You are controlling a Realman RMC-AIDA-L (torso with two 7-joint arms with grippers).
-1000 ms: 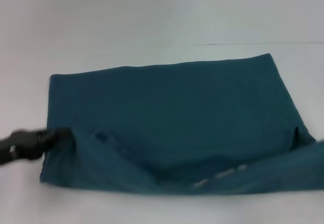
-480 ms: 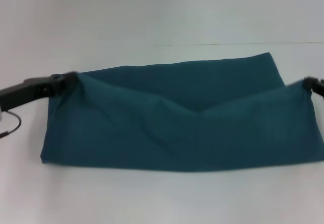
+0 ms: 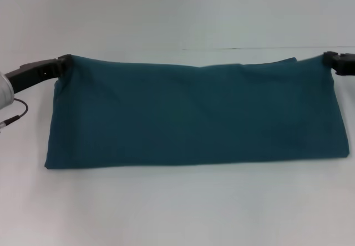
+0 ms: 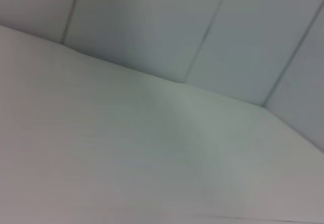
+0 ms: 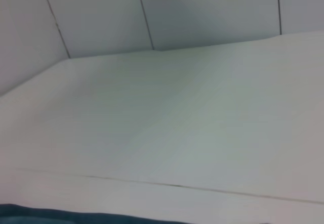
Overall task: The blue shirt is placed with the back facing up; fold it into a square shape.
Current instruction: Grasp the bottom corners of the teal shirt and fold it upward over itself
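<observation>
The blue shirt (image 3: 194,115) lies on the white table as a long, wide band, folded over on itself, with its fold line along the near edge. My left gripper (image 3: 62,61) is shut on the shirt's far left corner. At the far right corner, my right gripper (image 3: 328,59) is shut on the cloth, partly cut off by the frame edge. A thin strip of the blue shirt (image 5: 61,215) shows in the right wrist view. The left wrist view holds only table and wall.
The white table (image 3: 177,212) spreads around the shirt, with a seam line (image 3: 238,48) running behind it. A thin cable (image 3: 14,115) hangs by my left arm. Panelled wall (image 5: 152,11) stands beyond the table.
Both grippers have carried the shirt's near edge up and away from me to the far edge. The sagging middle has pulled flat, and the shirt now lies folded in half.
</observation>
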